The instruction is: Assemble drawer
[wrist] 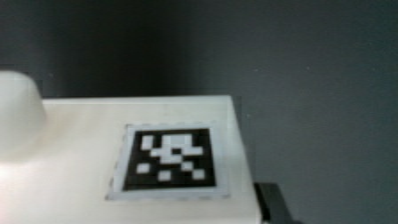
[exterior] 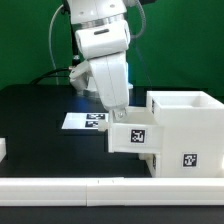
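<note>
The large white cube housing (exterior: 185, 130) stands at the exterior view's right, open at the top, with a tag on its front. A small white box tray (exterior: 130, 137) with a tag juts from the housing's left side, above the table. My gripper (exterior: 117, 117) comes down on the tray's outer end and is shut on it. In the wrist view the tray's tagged face (wrist: 175, 160) fills the lower left of the frame close up, and one dark finger (wrist: 270, 205) lies against its edge. A blurred white rounded shape (wrist: 15, 110) is beside it. The other finger is hidden.
The marker board (exterior: 85, 121) lies flat on the black table behind the tray. A small white part (exterior: 3, 150) shows at the exterior view's left edge. A long white bar (exterior: 100, 190) runs along the front. A green wall stands behind.
</note>
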Robot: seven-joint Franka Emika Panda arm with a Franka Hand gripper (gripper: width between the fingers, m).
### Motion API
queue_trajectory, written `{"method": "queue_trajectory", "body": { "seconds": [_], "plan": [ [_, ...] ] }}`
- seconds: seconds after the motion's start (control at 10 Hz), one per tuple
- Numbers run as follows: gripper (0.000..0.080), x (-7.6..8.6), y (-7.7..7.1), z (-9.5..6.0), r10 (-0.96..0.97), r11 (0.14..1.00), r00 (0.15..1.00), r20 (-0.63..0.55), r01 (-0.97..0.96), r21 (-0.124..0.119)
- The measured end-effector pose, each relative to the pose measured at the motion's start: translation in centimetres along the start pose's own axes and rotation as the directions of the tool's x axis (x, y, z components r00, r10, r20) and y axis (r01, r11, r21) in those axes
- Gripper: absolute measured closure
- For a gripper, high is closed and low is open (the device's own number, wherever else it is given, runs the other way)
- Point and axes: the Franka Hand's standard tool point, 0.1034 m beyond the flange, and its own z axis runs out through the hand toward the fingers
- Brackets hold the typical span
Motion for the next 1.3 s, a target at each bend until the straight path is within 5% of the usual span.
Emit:
{"method": "queue_trajectory", "body": {
  "seconds": [0.5,0.8,1.0,1.1,1.3],
  "plan": [
    [0.0761,3.1,-0.1,0.7,-0.066,0.998,0.998,0.000,0.066,0.012],
    [0.0761,3.5,-0.2,0.8,-0.053,0.998,0.999,-0.002,0.053,0.013],
    [0.0544,3.5,-0.2,0.7,-0.054,0.998,0.999,0.000,0.054,0.016],
    [0.0544,3.5,-0.2,-0.1,-0.055,0.998,0.998,0.009,0.055,0.030],
    [0.0231,3.6,1.2,-2.8,-0.058,0.998,0.998,0.032,0.057,0.033]
  ]
}}
